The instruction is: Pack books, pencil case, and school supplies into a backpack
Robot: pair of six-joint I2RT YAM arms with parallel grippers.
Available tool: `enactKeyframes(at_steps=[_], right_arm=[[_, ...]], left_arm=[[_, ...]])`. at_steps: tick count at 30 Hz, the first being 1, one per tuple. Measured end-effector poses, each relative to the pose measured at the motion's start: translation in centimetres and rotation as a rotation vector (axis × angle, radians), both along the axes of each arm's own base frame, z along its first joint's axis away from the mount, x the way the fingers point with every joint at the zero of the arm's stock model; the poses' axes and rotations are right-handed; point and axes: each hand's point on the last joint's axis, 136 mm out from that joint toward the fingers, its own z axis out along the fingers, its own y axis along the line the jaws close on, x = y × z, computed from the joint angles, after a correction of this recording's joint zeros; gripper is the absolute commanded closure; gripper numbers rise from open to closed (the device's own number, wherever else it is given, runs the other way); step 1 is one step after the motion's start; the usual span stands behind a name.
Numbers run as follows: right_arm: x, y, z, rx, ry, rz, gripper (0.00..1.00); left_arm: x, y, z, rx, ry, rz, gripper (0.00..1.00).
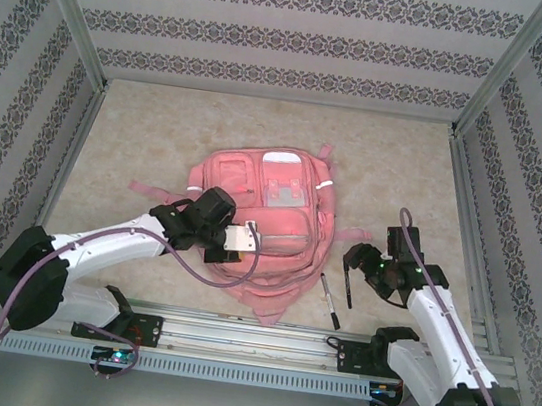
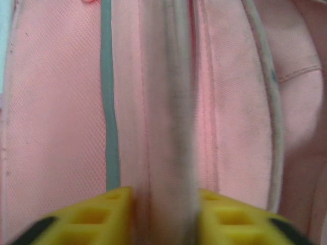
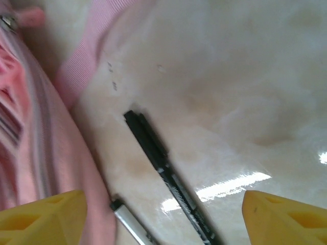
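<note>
Tabletop, left pincer closing on backpack

Pens just right of backpack, perhaps touching.

Your table has a pale beige top with a cloudy, marbled pattern, and it is glossy enough to throw back a bright streak of light in the right wrist view. The pink backpack lies flat on it near the middle, front pockets facing up. One strap trails out to the left across the bare surface. To the right of the backpack you have a black pen lying directly on the table, apart from the fabric. A second pen lies closer in, its end just beside the pink edge; you cannot tell whether the two touch.
</note>
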Motion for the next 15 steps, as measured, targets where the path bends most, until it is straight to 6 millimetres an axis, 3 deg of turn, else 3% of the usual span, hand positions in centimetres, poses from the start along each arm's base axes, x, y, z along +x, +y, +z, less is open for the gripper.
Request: enactKeyframes(at_steps=[4, 7, 9, 15], right_arm=[[-1.4, 0.2, -1.5, -0.021, 0.108, 0.027, 0.39], [-2.2, 1.1, -2.1, -0.054, 0.168, 0.096, 0.37], [-2.5, 2.0, -1.8, -0.091, 0.172, 0.162, 0.37], [-3.2, 4.6, -0.8, -0.170, 0.131, 0.296, 0.39]], left_arm=[[0.8, -0.6, 1.7, -0.034, 0.000, 0.044, 0.91], [1.5, -1.4, 3.7, -0.078, 0.001, 0.075, 0.92], [1.8, -1.7, 4.5, -0.102, 0.017, 0.095, 1.00], [3.0, -0.9, 5.2, -0.176, 0.130, 0.199, 1.00]])
